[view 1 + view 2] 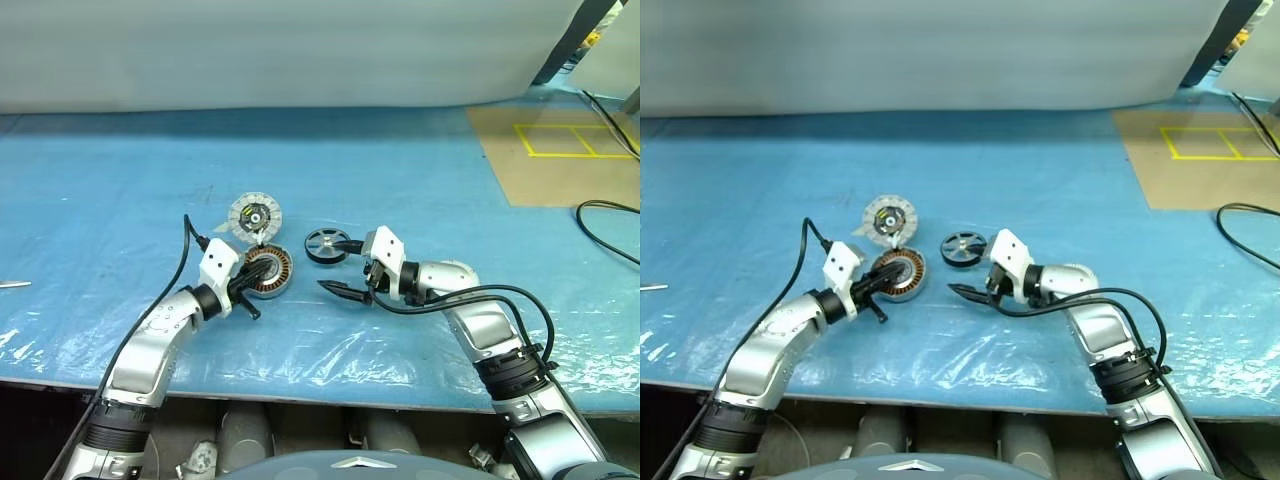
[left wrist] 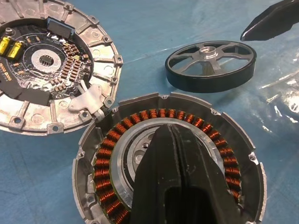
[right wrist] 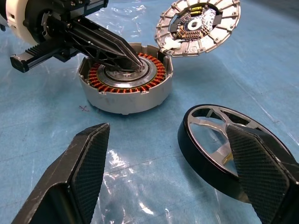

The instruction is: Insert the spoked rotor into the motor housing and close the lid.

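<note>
Rotor (image 1: 326, 245) on the surface, right hand (image 1: 343, 268) nearest.
It lies flat at about 11 o'clock from the wide-open right hand, just beside it; the housing (image 1: 269, 272) sits at the rotor's 8 o'clock, with the shut left hand (image 1: 262, 280) over its hub and the lid (image 1: 256, 215) behind.

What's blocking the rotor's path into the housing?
The left gripper: its shut fingers rest on the housing's centre hub, right where the rotor must seat. The lid lies open beside the housing, not over it.
</note>
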